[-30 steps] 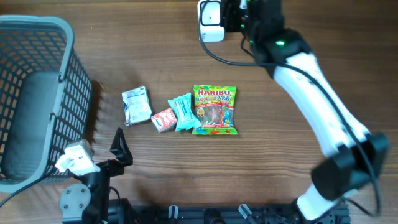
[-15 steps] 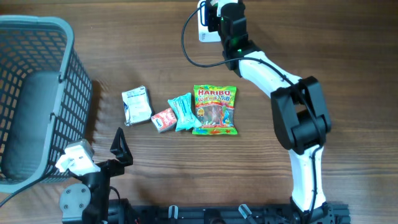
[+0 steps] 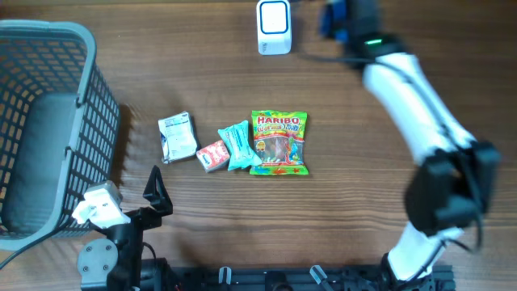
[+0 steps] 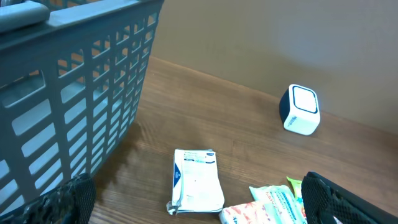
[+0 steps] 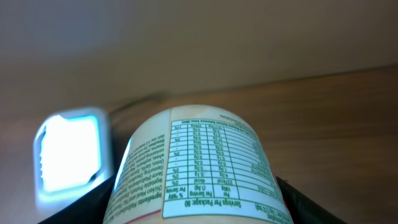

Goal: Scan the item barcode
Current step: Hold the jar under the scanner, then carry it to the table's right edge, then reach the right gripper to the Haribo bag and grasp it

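The item is a white tub (image 5: 196,165) with a green-printed nutrition table. My right gripper (image 5: 196,208) is shut on it, a black finger on either side. The scanner (image 5: 68,152), a white box with a lit face, stands just left of the tub in the right wrist view. From overhead the scanner (image 3: 274,27) sits at the table's far edge, and my right gripper (image 3: 339,20) is a blur to its right; the tub cannot be made out there. My left gripper (image 3: 155,192) rests open at the near left, its fingers (image 4: 71,199) wide apart with nothing between them.
A grey basket (image 3: 81,36) fills the left side. In a row mid-table lie a white packet (image 3: 178,136), a red-and-white packet (image 3: 212,155), a teal packet (image 3: 239,145) and a Haribo bag (image 3: 279,143). The white packet (image 4: 198,180) lies before the left gripper.
My right arm has swung from over the scanner to its right, carrying the tub, so the scanner now shows fully from overhead. The left arm has stayed still.
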Motion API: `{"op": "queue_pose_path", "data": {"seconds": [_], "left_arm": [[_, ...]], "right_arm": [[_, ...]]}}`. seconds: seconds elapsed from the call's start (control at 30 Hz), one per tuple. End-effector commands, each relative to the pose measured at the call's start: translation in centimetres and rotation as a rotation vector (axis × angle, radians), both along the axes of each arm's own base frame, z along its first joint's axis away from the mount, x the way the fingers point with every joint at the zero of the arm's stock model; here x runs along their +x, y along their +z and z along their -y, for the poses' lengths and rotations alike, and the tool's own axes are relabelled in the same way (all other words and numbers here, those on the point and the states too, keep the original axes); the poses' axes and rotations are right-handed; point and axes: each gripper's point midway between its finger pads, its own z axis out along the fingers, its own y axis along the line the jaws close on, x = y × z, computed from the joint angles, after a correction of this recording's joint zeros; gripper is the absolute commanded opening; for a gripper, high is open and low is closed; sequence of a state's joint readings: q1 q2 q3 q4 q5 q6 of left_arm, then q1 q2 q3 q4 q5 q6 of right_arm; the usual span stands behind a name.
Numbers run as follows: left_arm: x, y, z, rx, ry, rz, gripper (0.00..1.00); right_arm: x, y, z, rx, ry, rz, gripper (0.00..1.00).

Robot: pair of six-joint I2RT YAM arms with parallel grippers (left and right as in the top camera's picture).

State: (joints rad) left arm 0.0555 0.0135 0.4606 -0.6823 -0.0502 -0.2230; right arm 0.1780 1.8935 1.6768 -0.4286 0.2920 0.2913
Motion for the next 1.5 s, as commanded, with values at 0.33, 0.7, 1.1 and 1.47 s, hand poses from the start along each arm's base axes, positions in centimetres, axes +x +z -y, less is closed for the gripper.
{"op": "queue_pose_path", "data": {"seconds": [0.33, 0.7, 1.1, 1.47], "left_arm": [[0.1, -0.2, 0.1, -0.006, -0.008, 0.001, 1.0], [0.1, -0.2, 0.1, -0.006, -0.008, 0.001, 1.0], [0.1, -0.2, 0.1, -0.005, -0.008, 0.001, 1.0], [0.1, -0.2, 0.1, -0.005, -0.008, 0.001, 1.0]], "right_arm": [[-16.3, -14.7, 35.2, 0.657, -0.78, -0.366, 0.77], [-20.1, -14.1, 41.4, 0.699, -0.849, -0.327, 1.0], [-12.8, 2.3, 8.7, 0.512, -0.042, -0.495, 0.99], [-19.6, -17.1, -18.0, 0.163, 0.282, -0.942, 1.0]]}}
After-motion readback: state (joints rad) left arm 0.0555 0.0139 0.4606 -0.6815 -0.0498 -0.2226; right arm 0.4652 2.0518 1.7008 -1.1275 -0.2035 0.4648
